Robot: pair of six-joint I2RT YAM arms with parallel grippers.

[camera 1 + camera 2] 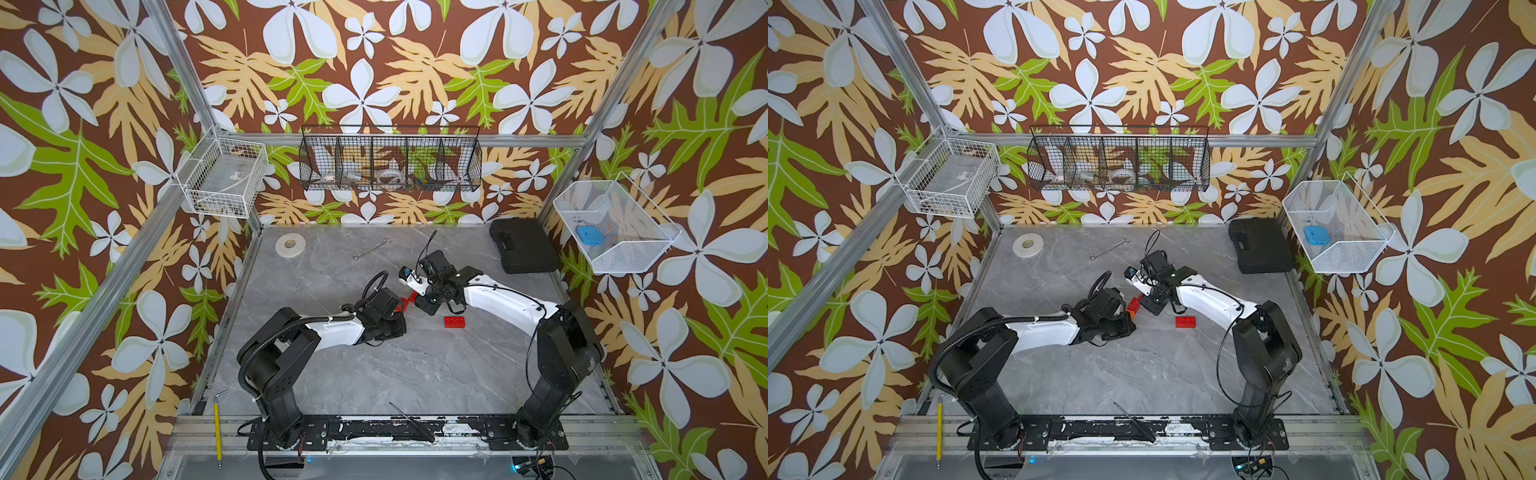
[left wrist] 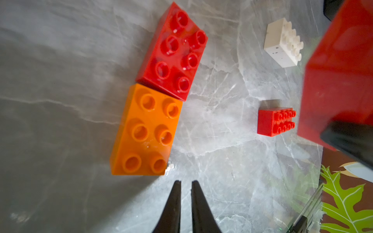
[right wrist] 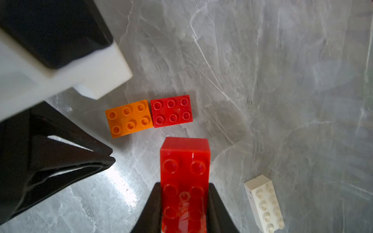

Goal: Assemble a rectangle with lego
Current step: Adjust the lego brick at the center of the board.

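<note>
I've right end effector point(image 3: 184, 184) clamped side-to-side on rigid, likely slick red brick point(image 3: 184, 157); left end effector point(image 2: 186, 182) nearly together, empty.

A lab robot cell: aluminium frame point(image 1: 532, 141), papered walls point(image 1: 374, 62), wire baskets point(image 1: 390, 160), rail-mounted arms point(image 1: 498, 299).

A: From above, the orange brick point(image 1: 1130, 317)?
B: Just a sliver, mostly hidden behind the left arm point(image 1: 1038, 332).
A: And the held red brick point(image 2: 341, 76)?
B: Blurred and cut off by the edge in the left wrist view; cut off in the right wrist view too.
A: Inside the black basket point(image 1: 390, 137)?
B: Too small to tell.
</note>
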